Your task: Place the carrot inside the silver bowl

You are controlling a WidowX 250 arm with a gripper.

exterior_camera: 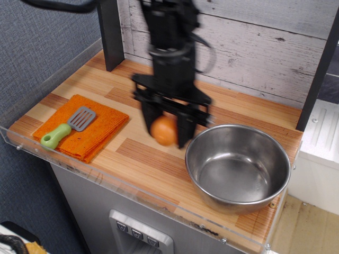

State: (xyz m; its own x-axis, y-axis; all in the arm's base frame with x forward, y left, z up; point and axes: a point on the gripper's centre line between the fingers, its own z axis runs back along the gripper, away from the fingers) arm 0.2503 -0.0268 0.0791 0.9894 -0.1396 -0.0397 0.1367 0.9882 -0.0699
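**A:** Stainless steel comes first: nearest the viewer, at about four o'clock in the scene, sits the silver bowl [238, 165], round, shiny and with nothing in it. What lies around it?

**B:** At eight o'clock, well apart from the bowl, a folded orange cloth [77, 126] rests on the wooden counter [143, 159] with a green-handled spatula [65, 128] lying on top. Near the centre, just to the bowl's nine o'clock side, the gripper [166, 130] hangs in the air with its dark fingers clamped on the carrot [163, 130], a small orange lump held above the wood and not yet over the rim.

**A:** What could go wrong from here?

**B:** My judgement: the carrot is smooth and rounded, so it could squirt out of the grip if the hold is off-centre. Released now, it would land on the counter short of the bowl. Carried across too low, the fingers could knock the thin rim and shove the bowl.

**A:** Anything unclear?

**B:** The gripper and arm [170, 37] are motion-blurred, so exact finger contact is hard to read. The arm's upper part is cut off at twelve o'clock. Farthest back is a pale plank wall [254, 47]; the carrot's tapered end cannot be made out.
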